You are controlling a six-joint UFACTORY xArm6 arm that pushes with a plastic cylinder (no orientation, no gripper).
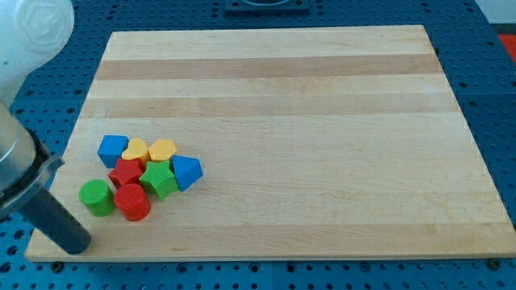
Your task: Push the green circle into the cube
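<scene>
Pale wooden worktop (322, 121) of glued planks lay on a blue perforated base (64, 89).

All blocks sat bunched near the worktop's lower left corner. The green circle, a short green cylinder (97, 196), stood at the cluster's lower left edge, just beside the red cylinder (133, 201) on its right. Above those two: a red star-shaped block (126, 171) and a green star-shaped block (160, 178), packed close. Along the cluster's top edge ran a blue cube with a flat top (113, 150), then a yellow heart-shaped block and a yellow hexagonal block, side by side. A second blue block, angular (186, 171), closed the cluster on the view's right. The first blue one counted as the cube.

The arm's dark rod came in from the view's left edge, slanting down. My tip (76, 242) sat at the worktop's bottom left corner, below and a little left of the green cylinder, near it but apart, touching no block. The arm carried no fingers, only the rod, so nothing was clenched or held.
</scene>
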